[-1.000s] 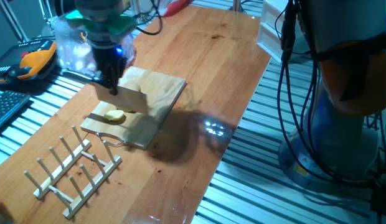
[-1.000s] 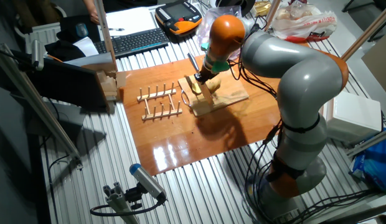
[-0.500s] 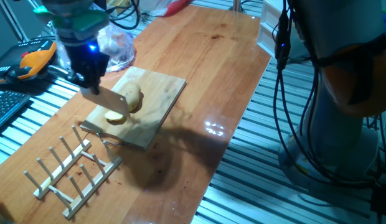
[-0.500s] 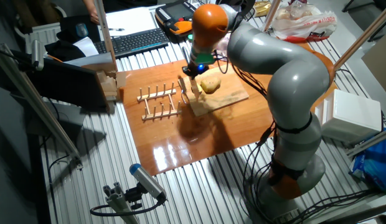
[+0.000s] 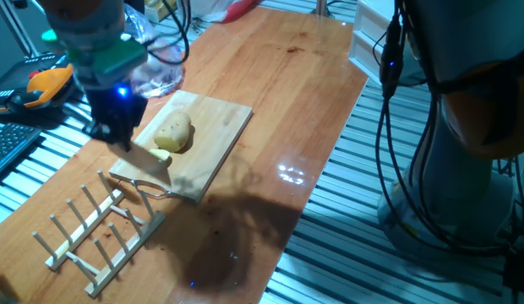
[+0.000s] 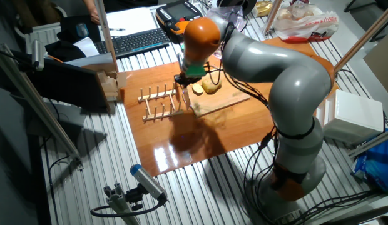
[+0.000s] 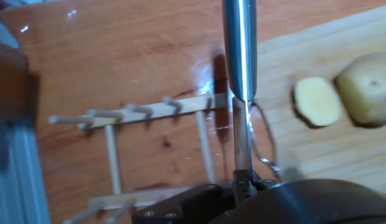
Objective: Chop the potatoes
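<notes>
The tan potato (image 5: 174, 132) lies on the wooden cutting board (image 5: 213, 120), with a pale round slice (image 5: 161, 154) just in front of it. My gripper (image 5: 118, 127) is shut on a knife (image 5: 149, 161), whose blade hangs over the board's left edge, beside the slice and off the potato. The other fixed view shows the gripper (image 6: 184, 80) left of the potato (image 6: 211, 86). In the hand view the knife (image 7: 240, 56) points away over the table, with the slice (image 7: 316, 101) and potato (image 7: 368, 87) to its right.
A wooden dish rack (image 5: 97, 224) stands close in front of the board, right under the knife (image 7: 149, 109). A thin wire loop (image 5: 152, 190) lies at the board's near corner. A clear plastic bag (image 5: 156, 72) sits behind the gripper. An orange pendant (image 5: 46, 84) and a keyboard (image 6: 137, 40) lie off the table.
My gripper moved the knife left off the potato, toward the rack. The potato, hidden behind the blade before, now shows with the slice beside it.
</notes>
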